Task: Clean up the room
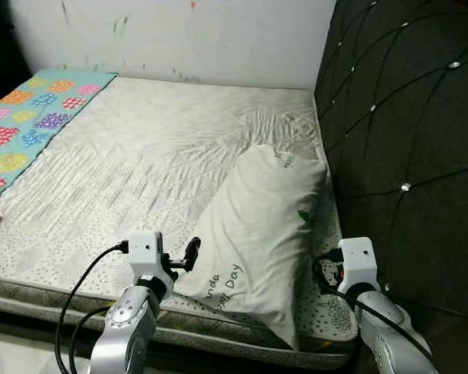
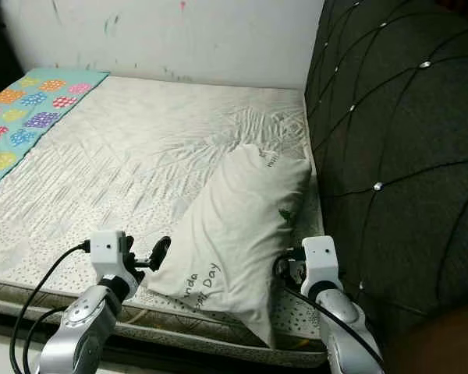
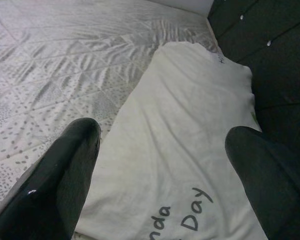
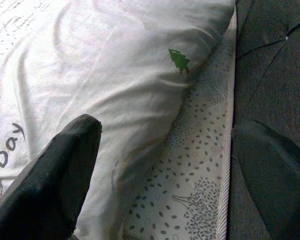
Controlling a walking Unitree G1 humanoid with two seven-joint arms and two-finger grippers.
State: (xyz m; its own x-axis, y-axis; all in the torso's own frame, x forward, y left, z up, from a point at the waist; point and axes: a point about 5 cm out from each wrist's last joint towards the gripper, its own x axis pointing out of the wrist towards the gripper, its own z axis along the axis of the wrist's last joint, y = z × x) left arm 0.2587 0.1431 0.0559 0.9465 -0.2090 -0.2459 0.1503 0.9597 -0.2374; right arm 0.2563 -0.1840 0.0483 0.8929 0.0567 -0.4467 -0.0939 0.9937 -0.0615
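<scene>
Pillow (image 1: pixel 257 234), white with grey lettering, lies on the bare mattress (image 1: pixel 140 171) beside the dark tufted headboard (image 1: pixel 405 132). My left gripper (image 3: pixel 160 165) hovers spread wide at its near left corner; my right gripper (image 4: pixel 165 165), also spread, flanks its right edge.

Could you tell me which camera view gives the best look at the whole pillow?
The left eye view: the pillow shows in full on the mattress, beside the dark headboard. The right eye view shows much the same. The left wrist view shows its top and lettering; the right wrist view shows its edge with a green tree mark.
</scene>
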